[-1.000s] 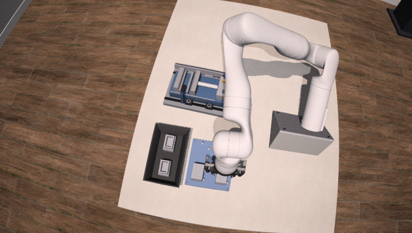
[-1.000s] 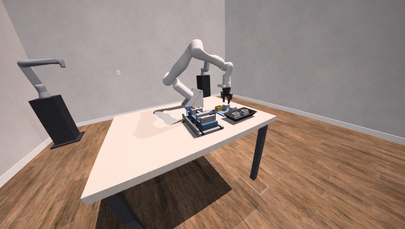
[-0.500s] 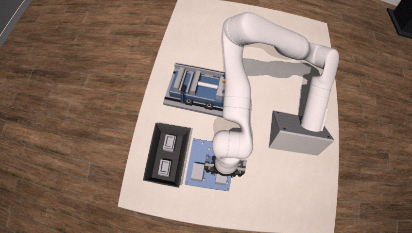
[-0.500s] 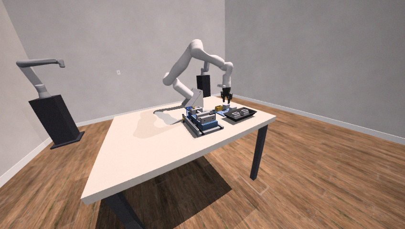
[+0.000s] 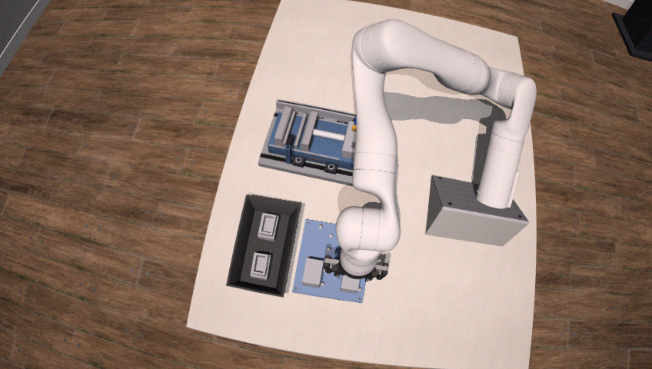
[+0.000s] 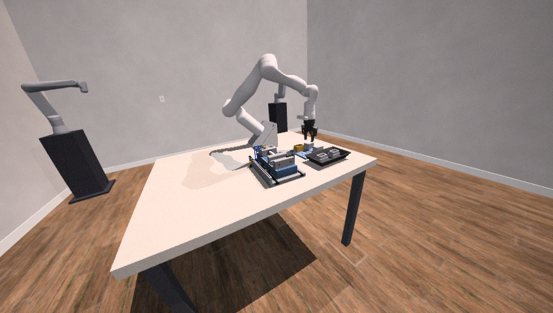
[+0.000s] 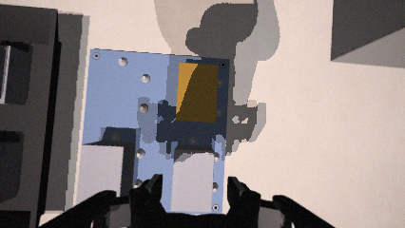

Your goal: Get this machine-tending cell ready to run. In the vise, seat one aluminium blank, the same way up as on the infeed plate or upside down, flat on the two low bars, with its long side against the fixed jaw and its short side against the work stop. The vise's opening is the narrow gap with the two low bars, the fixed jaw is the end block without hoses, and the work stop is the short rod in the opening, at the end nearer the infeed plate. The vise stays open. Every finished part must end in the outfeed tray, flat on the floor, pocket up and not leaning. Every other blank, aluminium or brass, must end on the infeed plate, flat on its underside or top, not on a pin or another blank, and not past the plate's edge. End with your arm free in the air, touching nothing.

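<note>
Hanging from the white arm (image 5: pixel 372 118), the hand (image 7: pixel 194 197) points straight down above the blue plate (image 7: pixel 111 95), its two dark fingers partly spread with nothing between them. In the wrist view the fingers stand on either side of a grey metal block (image 7: pixel 192 182) that lies flat on the plate directly below; the side view shows the hand (image 6: pixel 309 134) raised well above the plate, so it touches nothing. A second grey block (image 7: pixel 101 171) lies on the same plate, just beside the first, on the side nearer the dark tray (image 5: pixel 237 247). A yellow-brown block (image 7: pixel 197 92) lies flat near the plate's far corner, half in the arm's shadow. The tray sits just beside the plate and holds two grey parts with rectangular pockets facing up, one (image 5: pixel 267 226) at the end nearer the vise, the other (image 5: pixel 261 266) at the opposite end, both flat on the tray floor and apart from each other. The blue and grey vise (image 5: pixel 311 137) stands farther along the pale worktop (image 5: pixel 457 297), well apart from the plate; its narrow gap (image 5: pixel 291 130) shows no block in it. The arm rises from a grey box base (image 5: pixel 450 201) on the worktop.
</note>
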### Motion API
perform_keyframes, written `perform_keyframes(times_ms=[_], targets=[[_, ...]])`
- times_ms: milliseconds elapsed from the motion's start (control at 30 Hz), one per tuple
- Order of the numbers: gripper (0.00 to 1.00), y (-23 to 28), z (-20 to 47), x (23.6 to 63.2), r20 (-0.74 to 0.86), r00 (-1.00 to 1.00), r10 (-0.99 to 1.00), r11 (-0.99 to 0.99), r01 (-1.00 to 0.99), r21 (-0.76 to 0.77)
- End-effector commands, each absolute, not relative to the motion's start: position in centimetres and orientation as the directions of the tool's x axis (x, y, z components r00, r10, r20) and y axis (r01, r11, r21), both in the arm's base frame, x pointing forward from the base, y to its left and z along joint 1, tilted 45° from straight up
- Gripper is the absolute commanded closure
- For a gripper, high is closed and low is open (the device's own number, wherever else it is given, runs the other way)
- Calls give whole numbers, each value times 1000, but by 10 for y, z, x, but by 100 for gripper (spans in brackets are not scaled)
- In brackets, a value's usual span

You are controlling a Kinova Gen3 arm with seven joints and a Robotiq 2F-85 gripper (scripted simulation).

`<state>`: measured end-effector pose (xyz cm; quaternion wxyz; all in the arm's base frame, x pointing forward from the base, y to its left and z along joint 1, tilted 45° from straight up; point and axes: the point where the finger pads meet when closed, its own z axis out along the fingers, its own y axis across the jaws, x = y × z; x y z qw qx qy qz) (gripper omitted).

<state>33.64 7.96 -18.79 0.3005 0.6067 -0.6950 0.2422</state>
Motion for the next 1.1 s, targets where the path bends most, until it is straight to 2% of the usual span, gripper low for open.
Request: perform_keyframes(times_ms=[0, 1067], targets=[[33, 79, -190, 338, 709, -91, -700, 149, -989, 20], [33, 79, -190, 341, 708, -93, -700, 150, -989, 18]])
